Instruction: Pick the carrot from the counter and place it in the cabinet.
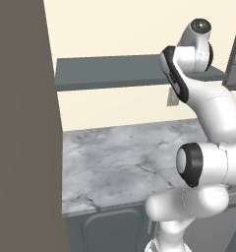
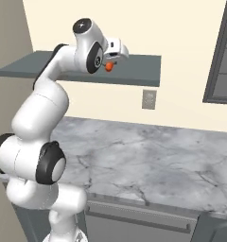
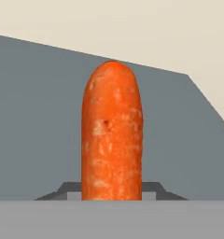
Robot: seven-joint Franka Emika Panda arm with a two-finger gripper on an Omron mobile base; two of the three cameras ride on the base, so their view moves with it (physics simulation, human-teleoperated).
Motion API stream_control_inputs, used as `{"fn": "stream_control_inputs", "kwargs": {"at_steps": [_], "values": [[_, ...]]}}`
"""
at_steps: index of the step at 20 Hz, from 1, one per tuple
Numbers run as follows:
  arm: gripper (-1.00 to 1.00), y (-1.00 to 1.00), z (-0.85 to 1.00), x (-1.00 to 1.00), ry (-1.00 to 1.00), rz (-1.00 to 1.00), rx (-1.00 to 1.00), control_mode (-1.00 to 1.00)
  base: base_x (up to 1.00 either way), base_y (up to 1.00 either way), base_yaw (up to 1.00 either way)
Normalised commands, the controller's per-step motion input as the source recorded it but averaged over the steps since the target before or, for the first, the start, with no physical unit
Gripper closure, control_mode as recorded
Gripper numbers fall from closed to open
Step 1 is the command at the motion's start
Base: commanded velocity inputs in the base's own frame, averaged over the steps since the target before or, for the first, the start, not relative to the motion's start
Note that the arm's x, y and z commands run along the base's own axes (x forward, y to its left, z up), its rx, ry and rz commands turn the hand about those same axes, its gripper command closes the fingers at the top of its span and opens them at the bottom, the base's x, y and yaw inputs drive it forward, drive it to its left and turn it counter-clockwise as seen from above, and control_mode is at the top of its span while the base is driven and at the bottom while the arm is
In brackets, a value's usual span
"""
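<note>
A light grey marble-veined tabletop (image 2: 148,151) runs along a cream wall, above dark grey base doors (image 2: 139,222); an outlet plate (image 2: 149,99) sits on the wall, and a tall brown-grey block (image 1: 21,123) stands at the left. The carrot (image 3: 112,133) is up at the dark grey-blue cabinet (image 2: 134,71) — clamped in the tool (image 2: 111,61), its long axis running straight out between the finger tips, rounded end toward the cabinet surface.

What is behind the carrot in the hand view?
The dark cabinet surface lies behind the carrot, with cream wall above. The strip directly behind the carrot is covered.
</note>
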Motion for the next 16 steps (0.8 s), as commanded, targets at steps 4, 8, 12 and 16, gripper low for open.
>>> {"fn": "stream_control_inputs", "kwargs": {"at_steps": [4, 8, 12, 16], "values": [[-1.0, -0.02, -0.15, 0.67, -0.01, 0.0, 0.0, -1.0, 0.0, 0.0, 0.0], [-1.0, -0.07, -0.05, 0.14, -0.12, 0.0, 0.0, -1.0, 0.0, 0.0, 0.0], [-1.0, -0.06, 0.0, 0.0, -0.11, 0.0, 0.0, -1.0, 0.0, 0.0, 0.0], [-1.0, -0.11, -0.15, -0.04, -0.1, 0.0, 0.0, -1.0, 0.0, 0.0, 0.0]]}}
